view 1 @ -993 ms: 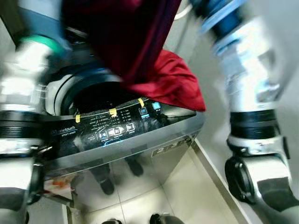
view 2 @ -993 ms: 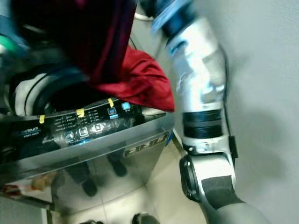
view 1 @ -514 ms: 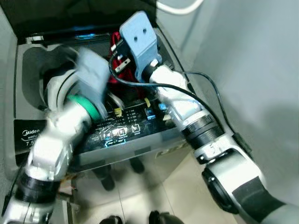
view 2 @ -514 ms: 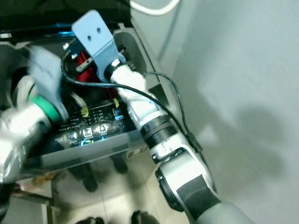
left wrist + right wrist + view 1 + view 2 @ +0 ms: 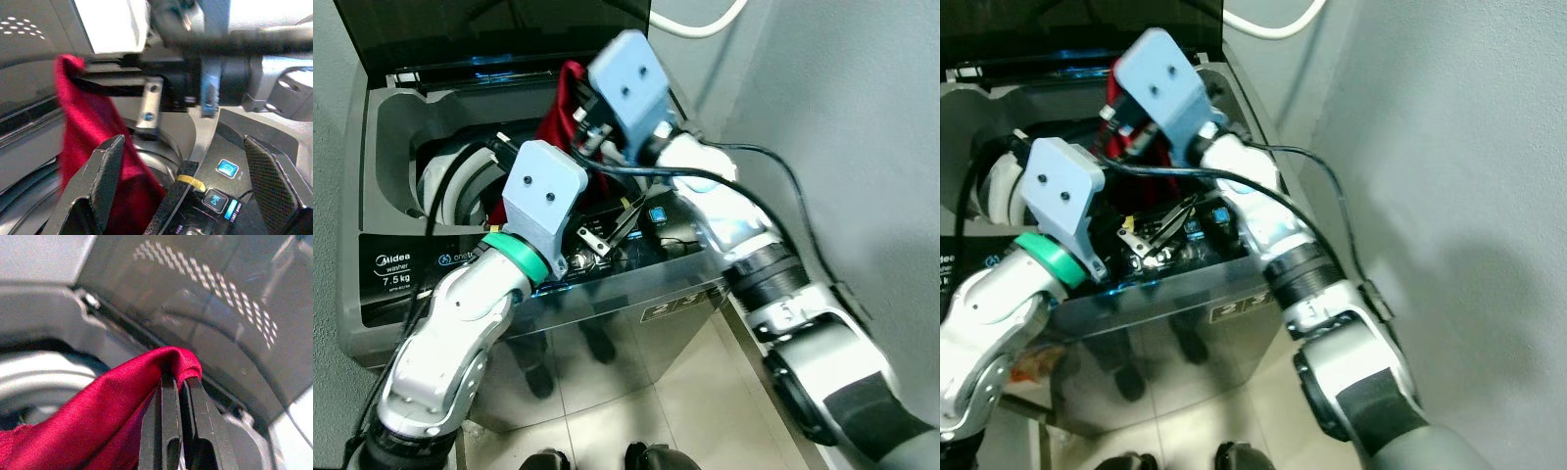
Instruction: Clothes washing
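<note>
A red garment (image 5: 562, 110) hangs over the open drum (image 5: 450, 172) of a top-loading washing machine (image 5: 401, 266). My right gripper (image 5: 179, 380) is shut on a fold at the garment's upper edge, just under the raised lid (image 5: 460, 29). The cloth (image 5: 93, 435) trails down into the tub. My left gripper (image 5: 185, 147) stands open above the control panel (image 5: 221, 197), its black fingers (image 5: 619, 221) beside the hanging cloth (image 5: 93, 142) with nothing between them.
A grey wall (image 5: 862, 147) stands close on the right, with a white hose (image 5: 705, 22) at the back. In front of the machine is tiled floor (image 5: 690, 392), with my feet (image 5: 646, 456) near its base.
The red garment was bunched high near the camera and draped over the machine's right corner; it now hangs over the drum. My left arm has swung from the tub to the control panel.
</note>
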`<state>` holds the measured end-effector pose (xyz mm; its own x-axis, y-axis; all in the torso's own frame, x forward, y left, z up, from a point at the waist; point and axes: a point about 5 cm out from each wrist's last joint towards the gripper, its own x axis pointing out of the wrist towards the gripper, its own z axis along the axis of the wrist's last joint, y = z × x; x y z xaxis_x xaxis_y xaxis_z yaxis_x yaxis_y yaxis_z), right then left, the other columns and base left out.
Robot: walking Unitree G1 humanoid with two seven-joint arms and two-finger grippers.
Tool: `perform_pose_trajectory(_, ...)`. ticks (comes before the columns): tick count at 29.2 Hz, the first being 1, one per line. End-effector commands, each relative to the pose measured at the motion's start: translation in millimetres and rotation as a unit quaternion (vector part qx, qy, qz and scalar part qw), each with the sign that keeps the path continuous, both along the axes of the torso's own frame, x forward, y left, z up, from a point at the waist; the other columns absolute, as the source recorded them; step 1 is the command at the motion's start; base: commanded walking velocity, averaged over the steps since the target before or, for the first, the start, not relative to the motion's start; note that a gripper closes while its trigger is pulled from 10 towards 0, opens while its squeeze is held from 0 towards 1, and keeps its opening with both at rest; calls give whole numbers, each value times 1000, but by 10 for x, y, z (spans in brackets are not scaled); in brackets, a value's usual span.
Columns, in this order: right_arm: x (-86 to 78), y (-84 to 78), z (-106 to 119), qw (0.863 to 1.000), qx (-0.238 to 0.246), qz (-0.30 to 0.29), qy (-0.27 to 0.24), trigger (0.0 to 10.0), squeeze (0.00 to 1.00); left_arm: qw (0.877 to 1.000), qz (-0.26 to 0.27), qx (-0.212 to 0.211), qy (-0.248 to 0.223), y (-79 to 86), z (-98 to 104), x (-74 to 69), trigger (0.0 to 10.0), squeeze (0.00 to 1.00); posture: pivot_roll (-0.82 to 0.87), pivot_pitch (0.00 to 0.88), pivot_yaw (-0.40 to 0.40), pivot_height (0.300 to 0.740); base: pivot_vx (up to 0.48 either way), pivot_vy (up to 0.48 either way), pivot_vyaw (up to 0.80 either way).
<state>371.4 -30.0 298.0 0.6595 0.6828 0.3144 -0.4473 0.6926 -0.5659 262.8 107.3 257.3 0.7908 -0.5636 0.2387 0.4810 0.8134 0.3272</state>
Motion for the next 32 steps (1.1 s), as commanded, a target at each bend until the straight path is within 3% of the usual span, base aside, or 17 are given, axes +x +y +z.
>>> perform_pose_trajectory(1, 7, -32, -24, 1000, -21, 2, -1, 10000, 1000, 1000, 12, 4, 8, 2, -34, -43, 10000, 0, 76, 127, 2, 740, 0, 0, 0)
perform_pose_trajectory(4, 49, -143, -15, 1000, -16, -8, 4, 10000, 1000, 999, 42, 6, 1, 27, -32, -33, 10000, 0, 79, 128, 1, 740, 0, 0, 0)
perform_pose_trajectory(13, 65, -264, 64, 1000, 14, -26, 1, 10000, 1000, 999, 50, 3, 5, 21, -48, -47, 10000, 0, 79, 131, 0, 740, 0, 0, 0)
perform_pose_trajectory(14, 64, -281, 77, 1000, 15, -25, 1, 10000, 0, 999, 51, 3, 5, 21, -48, -48, 10000, 0, 79, 132, 0, 740, 0, 0, 0)
perform_pose_trajectory(18, 76, -345, 104, 999, 28, -21, 12, 10000, 0, 998, 55, 2, 5, 23, -47, -57, 10000, 0, 79, 132, -1, 740, 0, 0, 0)
perform_pose_trajectory(22, 103, -564, 98, 997, 57, -5, 47, 10000, 0, 996, 86, 0, -11, 62, -32, -83, 10000, 0, 83, 134, -4, 740, 0, 0, 0)
perform_pose_trajectory(26, 9, -696, -60, 996, 1, 52, 75, 10000, 0, 993, 117, -3, -30, 121, -8, -115, 10000, 0, 91, 138, -3, 740, 0, 0, 0)
perform_pose_trajectory(29, -18, -726, -100, 995, -16, 62, 79, 10000, 0, 992, 124, -3, -35, 139, 0, -123, 10000, 0, 91, 138, -3, 740, 0, 0, 0)
perform_pose_trajectory(31, -88, -894, -183, 992, -41, 76, 92, 10000, 0, 985, 165, -12, -51, 297, 71, -124, 10000, 0, 92, 137, 0, 740, 0, 0, 0)
perform_pose_trajectory(32, -88, -894, -183, 992, -41, 76, 92, 10000, 0, 985, 165, -12, -51, 297, 71, -124, 10000, 0, 92, 137, 0, 740, 0, 0, 0)
